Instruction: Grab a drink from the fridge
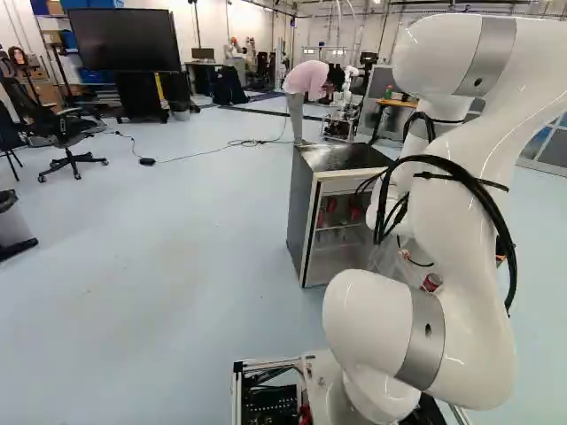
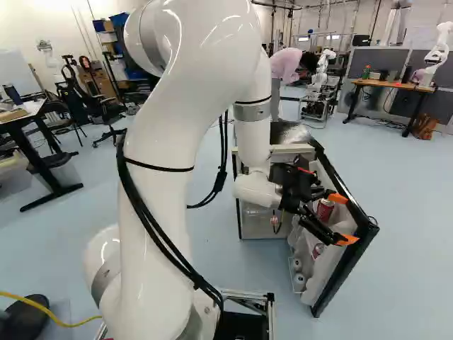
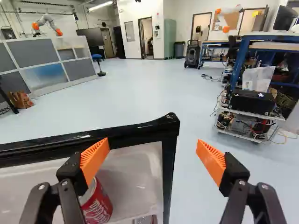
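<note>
The fridge [image 1: 302,214] stands ahead, its door [image 3: 169,163] swung open at the right and reaching towards the base. The arm [image 2: 167,127] leans in over the door's inner side. The jaws are spread wide and hold nothing: the far pad [image 3: 96,157] is over the door's lining, just above a red can [image 3: 99,204], while the near pad [image 3: 211,161] is out past the free edge. The can sits in the door's rack; a lower can [image 2: 318,250] and further cans [image 1: 330,205] inside the fridge also show.

If the can in the rack is the target, the step in hand looks like pushing the door further open. As placed, closing would probably catch the door's edge instead. The next step would be to shift the jaws far, towards the hinge, until the can is centred between the pads, then lower them to its middle and close gently and evenly. A straight lift clear of the rack should come before drawing back, since a sideways pull could swing the door.
</note>
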